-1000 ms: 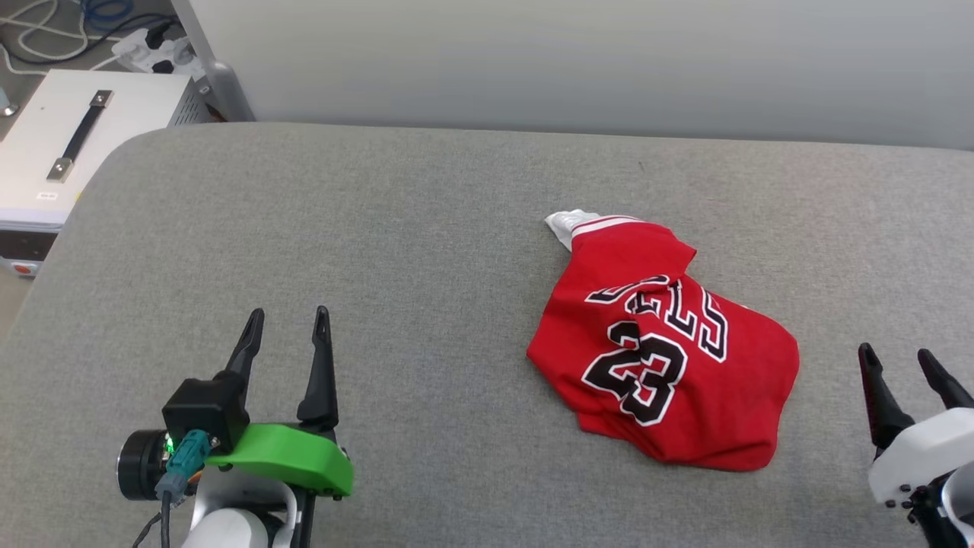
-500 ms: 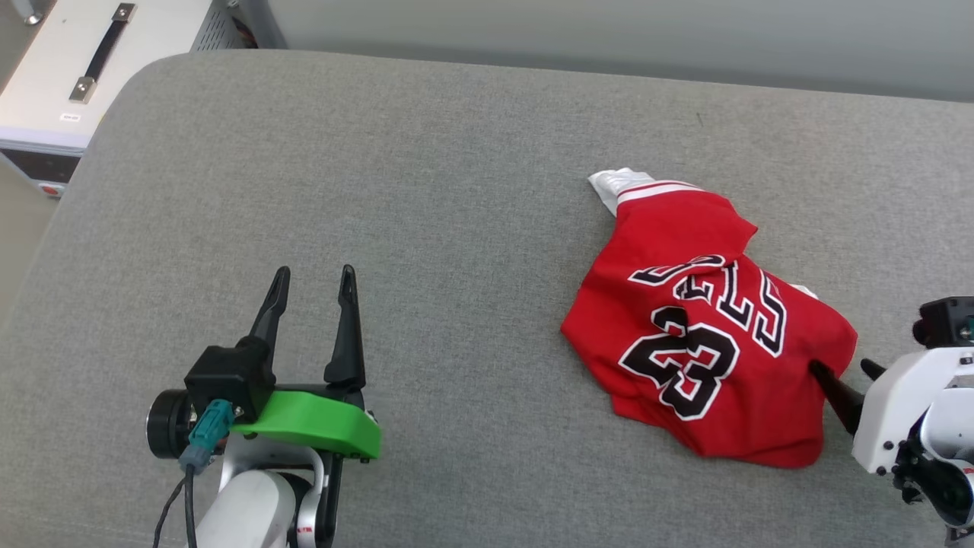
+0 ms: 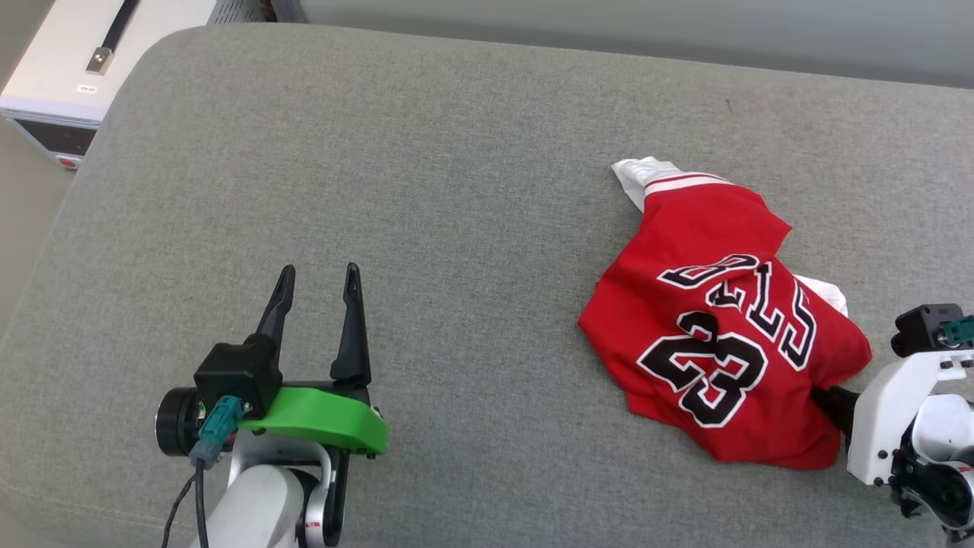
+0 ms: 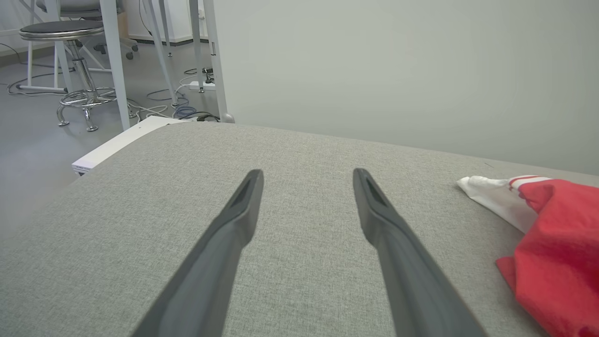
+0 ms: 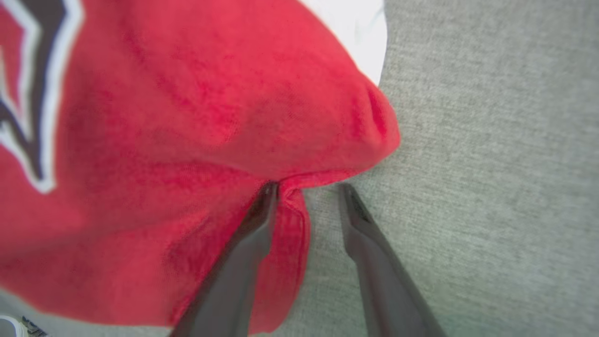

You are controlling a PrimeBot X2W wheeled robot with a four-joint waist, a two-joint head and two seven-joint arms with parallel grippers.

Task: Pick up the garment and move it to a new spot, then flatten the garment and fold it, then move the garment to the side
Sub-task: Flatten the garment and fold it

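On the right side of the gray pad (image 3: 456,190) lay the crumpled shirt (image 3: 723,335). Our right claw (image 5: 309,189) was half open at its edge, with a red fold between the fingers, not pinched yet. Our left claw (image 3: 319,268) was wide open, holding nothing.

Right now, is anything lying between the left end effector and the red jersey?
Nothing. The head view shows only bare grey fabric surface between the left end effector and the garment, and the left wrist view agrees.
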